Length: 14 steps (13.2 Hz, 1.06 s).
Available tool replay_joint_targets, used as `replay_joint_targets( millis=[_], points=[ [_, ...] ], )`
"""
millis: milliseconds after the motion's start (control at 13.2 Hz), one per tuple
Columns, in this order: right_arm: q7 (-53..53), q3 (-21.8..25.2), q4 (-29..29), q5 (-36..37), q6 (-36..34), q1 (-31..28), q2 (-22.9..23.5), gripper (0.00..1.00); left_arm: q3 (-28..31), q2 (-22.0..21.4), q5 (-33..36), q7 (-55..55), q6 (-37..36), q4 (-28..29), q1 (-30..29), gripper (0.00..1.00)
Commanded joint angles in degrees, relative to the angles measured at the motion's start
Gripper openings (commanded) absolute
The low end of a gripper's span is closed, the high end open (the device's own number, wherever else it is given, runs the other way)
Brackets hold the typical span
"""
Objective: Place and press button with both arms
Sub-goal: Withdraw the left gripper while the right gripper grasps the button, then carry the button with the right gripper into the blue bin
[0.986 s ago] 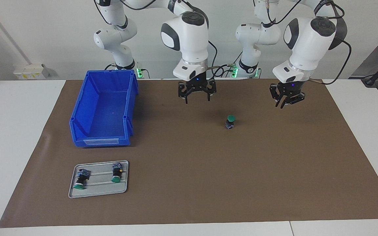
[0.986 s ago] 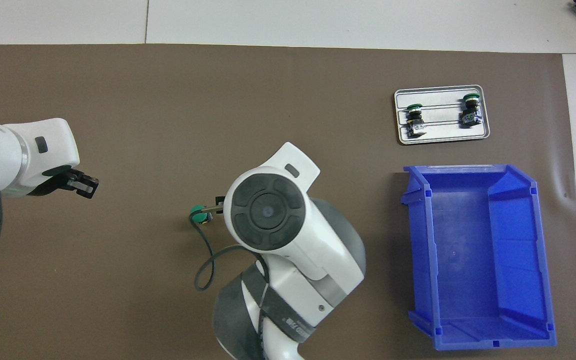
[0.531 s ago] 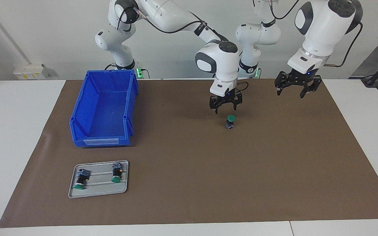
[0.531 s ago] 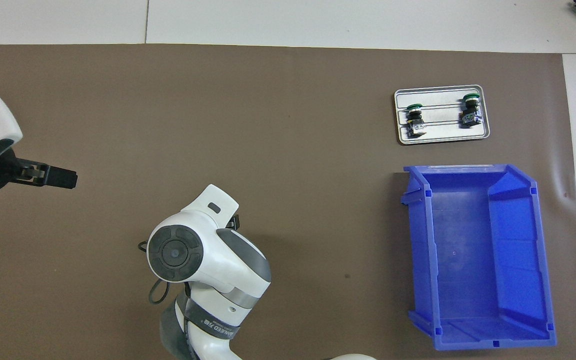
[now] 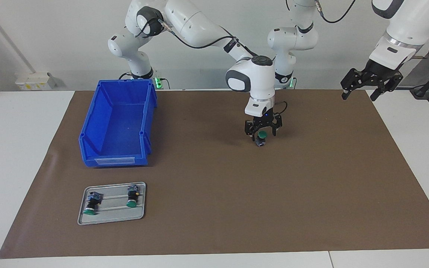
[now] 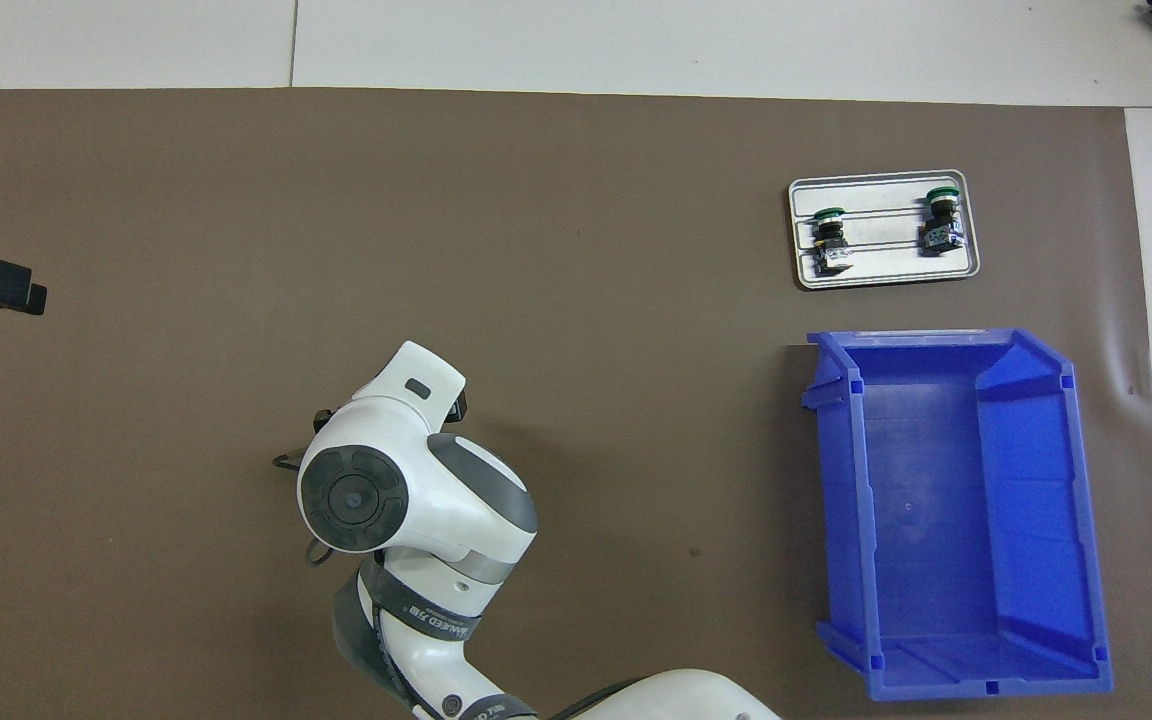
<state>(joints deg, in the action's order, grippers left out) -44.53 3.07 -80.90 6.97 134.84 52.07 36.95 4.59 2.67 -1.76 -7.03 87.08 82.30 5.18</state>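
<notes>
Since a second ago your right gripper (image 5: pixel 262 134) has crossed and dropped over the button (image 5: pixel 261 138), jaws apart around its green cap. The button stands upright mid-mat. The left gripper (image 5: pixel 361 90) has lifted toward its own end of the counter (image 5: pixel 21 149), jaws apart, holding nothing. The blue bin (image 5: pixel 119 124) and the tray (image 5: pixel 112 203) with two spare buttons (image 5: pixel 111 201) lie close together.
</notes>
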Motion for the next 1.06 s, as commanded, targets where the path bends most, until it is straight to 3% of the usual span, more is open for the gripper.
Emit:
replay_joint_targets(
  millis=[0,152,455,607,759,986],
  points=[
    [0.85,-0.35,-0.13,0.59,0.69,-0.05,0.84,1.00,-0.38,-0.37,-0.70,-0.35,-2.26,-0.68,0.18,1.00],
    [0.85,-0.43,-1.44,0.59,0.69,0.22,0.67,0.99,-0.55,-4.24,-0.70,0.44,2.10,6.61,0.62,1.00],
    [0.85,-0.43,-1.98,0.59,0.60,0.40,0.49,0.83,-1.08,-4.25,2.82,0.09,1.08,6.03,1.93,1.00],
    [0.85,-0.52,-1.89,0.67,0.60,0.40,0.40,0.49,-0.99,-4.87,2.82,-0.26,1.08,7.25,2.03,1.00],
    [0.85,-0.52,-1.80,0.68,0.25,0.48,0.23,0.00,-0.99,-5.74,2.82,-0.35,0.72,8.83,2.03,1.00],
    [0.85,-0.52,-0.66,1.11,-2.29,-0.04,0.31,0.00,-0.99,-5.93,2.82,0.00,1.25,9.28,1.94,1.00]
  ],
)
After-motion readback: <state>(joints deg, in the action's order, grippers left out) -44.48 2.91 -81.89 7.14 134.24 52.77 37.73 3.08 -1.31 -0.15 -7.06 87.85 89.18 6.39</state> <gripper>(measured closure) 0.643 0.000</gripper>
